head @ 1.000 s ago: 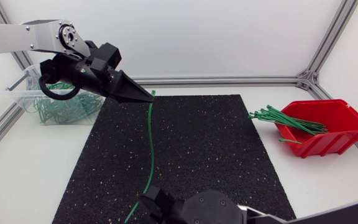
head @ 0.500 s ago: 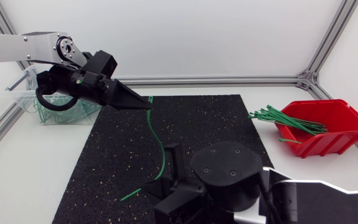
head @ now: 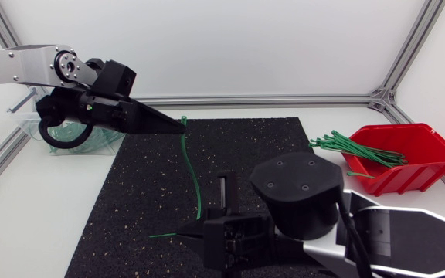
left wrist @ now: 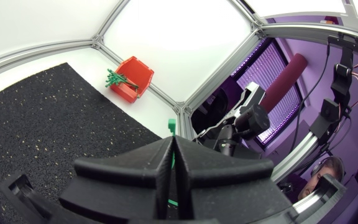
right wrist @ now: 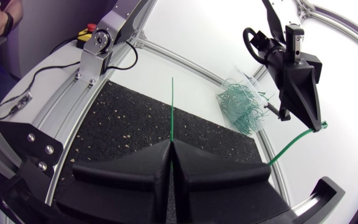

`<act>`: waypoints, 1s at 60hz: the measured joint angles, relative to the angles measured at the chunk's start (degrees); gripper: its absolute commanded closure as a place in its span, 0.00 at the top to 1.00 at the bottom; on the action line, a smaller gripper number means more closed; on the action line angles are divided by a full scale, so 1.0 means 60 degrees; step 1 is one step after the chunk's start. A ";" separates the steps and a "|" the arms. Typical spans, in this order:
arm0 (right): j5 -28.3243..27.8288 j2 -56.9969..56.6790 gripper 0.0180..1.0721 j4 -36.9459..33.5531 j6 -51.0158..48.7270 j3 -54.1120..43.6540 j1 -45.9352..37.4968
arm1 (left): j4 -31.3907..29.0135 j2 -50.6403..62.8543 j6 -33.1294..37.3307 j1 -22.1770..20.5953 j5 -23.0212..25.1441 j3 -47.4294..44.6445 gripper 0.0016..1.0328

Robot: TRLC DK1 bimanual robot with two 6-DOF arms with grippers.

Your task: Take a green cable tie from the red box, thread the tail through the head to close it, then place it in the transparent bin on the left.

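Seemingly, the cable tie [head: 191,171] bridges left claw [head: 182,128] and right claw [head: 191,234].

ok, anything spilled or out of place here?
Nothing spilled. One oddity: the loose ties in the red box poke out over its rim toward the mat. The held tie bows between the left gripper and right gripper, both shut on it, which fits threading.

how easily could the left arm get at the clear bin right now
Probably yes: the left pincer hangs close to the transparent bin, nothing between them. But it is shut on the green cable tie, which the right pincer also grips, so that may hold it back.
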 measured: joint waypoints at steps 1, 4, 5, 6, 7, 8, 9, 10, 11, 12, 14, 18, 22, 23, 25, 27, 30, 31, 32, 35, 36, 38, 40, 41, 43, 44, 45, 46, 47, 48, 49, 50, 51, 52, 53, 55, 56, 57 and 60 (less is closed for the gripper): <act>-0.0040 -0.0004 0.05 -0.0047 0.0080 0.0044 -0.0007 | 0.0084 0.0000 0.0000 0.0040 0.0015 -0.0036 0.03; -0.0208 -0.0004 0.05 -0.0240 0.0372 0.0197 -0.0051 | 0.0412 0.0000 0.0000 0.0186 0.0062 -0.0182 0.03; -0.0248 -0.0004 0.05 -0.0295 0.0470 0.0248 -0.0058 | 0.0506 0.0000 0.0000 0.0230 0.0073 -0.0233 0.03; -0.0266 -0.0004 0.05 -0.0357 0.0568 0.0306 -0.0073 | 0.0597 0.0000 0.0000 0.0277 0.0087 -0.0284 0.03; -0.0302 -0.0004 0.05 -0.0401 0.0648 0.0350 -0.0091 | 0.0699 0.0000 0.0000 0.0324 0.0106 -0.0350 0.03; -0.0331 -0.0004 0.05 -0.0430 0.0736 0.0390 -0.0117 | 0.0769 0.0000 0.0000 0.0361 0.0113 -0.0393 0.03; -0.0375 -0.0004 0.05 -0.0444 0.0812 0.0426 -0.0127 | 0.0841 0.0000 0.0000 0.0397 0.0135 -0.0441 0.03; -0.0426 -0.0004 0.05 -0.0463 0.0907 0.0466 -0.0142 | 0.0896 0.0000 0.0000 0.0423 0.0138 -0.0481 0.03; -0.0459 -0.0004 0.05 -0.0474 0.0994 0.0495 -0.0168 | 0.0954 0.0004 0.0000 0.0452 0.0149 -0.0517 0.03; -0.0492 -0.0004 0.05 -0.0503 0.1089 0.0528 -0.0182 | 0.1038 0.0011 0.0000 0.0466 0.0168 -0.0557 0.03; -0.0630 -0.0004 0.05 -0.0565 0.1311 0.0586 -0.0229 | 0.1180 0.0025 0.0000 0.0499 0.0175 -0.0616 0.03; -0.0987 0.0007 0.05 -0.0721 0.1832 0.0703 -0.0375 | 0.1450 0.0157 0.0000 0.0514 0.0215 -0.0645 0.03; -0.1333 0.0036 0.05 -0.0783 0.2284 0.0743 -0.0466 | 0.1679 0.0346 0.0000 0.0514 0.0219 -0.0663 0.03; -0.1439 0.0051 0.05 -0.0809 0.2368 0.0750 -0.0495 | 0.1734 0.0401 0.0000 0.0514 0.0248 -0.0678 0.03; -0.1599 0.0084 0.05 -0.0892 0.2561 0.0765 -0.0503 | 0.1858 0.0492 0.0000 0.0514 0.0288 -0.0721 0.03; -0.1789 0.0142 0.05 -0.0962 0.2776 0.0765 -0.0554 | 0.1949 0.0576 0.0000 0.0510 0.0321 -0.0776 0.03; -0.2142 0.0248 0.05 -0.0998 0.3053 0.0765 -0.0616 | 0.2073 0.0667 0.0000 0.0492 0.0368 -0.0834 0.03; -0.2226 0.0280 0.05 -0.0998 0.3140 0.0765 -0.0641 | 0.2146 0.0703 0.0000 0.0484 0.0393 -0.0860 0.03; -0.2302 0.0306 0.05 -0.0998 0.3231 0.0765 -0.0678 | 0.2189 0.0725 0.0000 0.0470 0.0393 -0.0874 0.03; -0.2590 0.0386 0.05 -0.0998 0.3501 0.0765 -0.0809 | 0.2335 0.0801 0.0000 0.0423 0.0426 -0.0918 0.03; -0.2703 0.0404 0.05 -0.1002 0.3585 0.0772 -0.0860 | 0.2422 0.0831 0.0000 0.0390 0.0441 -0.0936 0.03; -0.3013 0.0452 0.05 -0.1009 0.3825 0.0780 -0.0987 | 0.2565 0.0871 0.0000 0.0346 0.0459 -0.0969 0.03; -0.3300 0.0495 0.05 -0.1053 0.4047 0.0809 -0.1107 | 0.2670 0.0900 0.0000 0.0295 0.0459 -0.0998 0.03; -0.3413 0.0514 0.05 -0.1067 0.4127 0.0823 -0.1173 | 0.2699 0.0914 0.0004 0.0273 0.0463 -0.1013 0.03; -0.3636 0.0561 0.05 -0.1111 0.4346 0.0867 -0.1308 | 0.2779 0.0933 0.0000 0.0233 0.0463 -0.1049 0.03; -0.3708 0.0576 0.05 -0.1122 0.4441 0.0885 -0.1362 | 0.2809 0.0933 0.0000 0.0211 0.0463 -0.1064 0.03; -0.3781 0.0590 0.05 -0.1140 0.4532 0.0903 -0.1417 | 0.2838 0.0943 0.0000 0.0193 0.0463 -0.1075 0.03; -0.3891 0.0612 0.05 -0.1148 0.4619 0.0925 -0.1479 | 0.2863 0.0951 0.0000 0.0193 0.0459 -0.1078 0.03; -0.3945 0.0627 0.05 -0.1144 0.4699 0.0933 -0.1523 | 0.2889 0.0951 0.0000 0.0182 0.0470 -0.1089 0.03; -0.3985 0.0634 0.05 -0.1148 0.4754 0.0947 -0.1566 | 0.2922 0.0962 0.0000 0.0179 0.0470 -0.1089 0.03; -0.4025 0.0641 0.05 -0.1151 0.4805 0.0954 -0.1603 | 0.2943 0.0969 0.0000 0.0179 0.0477 -0.1093 0.03; -0.4098 0.0652 0.05 -0.1166 0.4881 0.0969 -0.1650 | 0.2958 0.0969 0.0000 0.0179 0.0492 -0.1093 0.03; -0.4164 0.0663 0.05 -0.1169 0.4947 0.0973 -0.1687 | 0.2998 0.0987 0.0000 0.0179 0.0495 -0.1093 0.03; -0.4226 0.0667 0.05 -0.1173 0.5013 0.0984 -0.1712 | 0.3031 0.0994 0.0000 0.0179 0.0495 -0.1093 0.03; -0.4255 0.0674 0.05 -0.1177 0.5060 0.0987 -0.1752 | 0.3067 0.1005 0.0000 0.0179 0.0495 -0.1093 0.03; -0.4411 0.0685 0.05 -0.1184 0.5180 0.0998 -0.1810 | 0.3104 0.1038 0.0000 0.0175 0.0495 -0.1093 0.03; -0.4466 0.0685 0.05 -0.1217 0.5238 0.1005 -0.1832 | 0.3115 0.1056 0.0000 0.0164 0.0499 -0.1093 0.03; -0.4517 0.0685 0.05 -0.1235 0.5300 0.1009 -0.1865 | 0.3122 0.1078 0.0000 0.0149 0.0495 -0.1093 0.03; -0.4736 0.0685 0.05 -0.1406 0.5442 0.1045 -0.1938 | 0.3122 0.1104 0.0000 0.0098 0.0495 -0.1100 0.03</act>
